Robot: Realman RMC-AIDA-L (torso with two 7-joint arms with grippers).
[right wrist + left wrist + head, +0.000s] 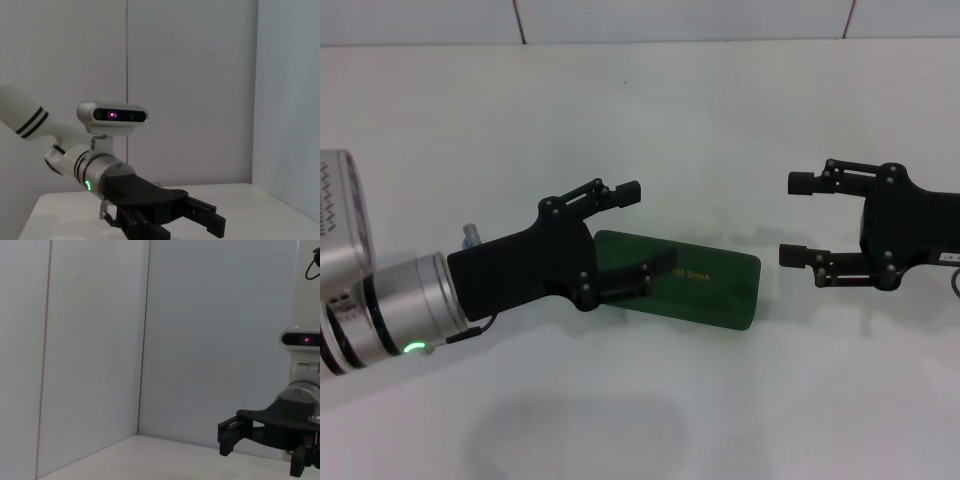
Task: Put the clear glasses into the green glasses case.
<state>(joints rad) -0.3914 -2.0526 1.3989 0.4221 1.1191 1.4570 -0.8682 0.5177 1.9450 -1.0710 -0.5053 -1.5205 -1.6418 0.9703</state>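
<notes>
Dark green and closed, the green glasses case is seen lying flat on the white counter in the head view, with small gold lettering visible on its lid. The left end effector is held over the case's left end with its fingers spread apart; one finger is seen above the far edge of the case and the other across the lid, and nothing is gripped between them. The lower finger does not touch the lid. The right end effector is held well to the right of the case, apart from it, its fingers likewise spread and empty. The clear glasses cannot be made out in any view. In each wrist view only the opposite arm's end effector is shown against pale walls.
</notes>
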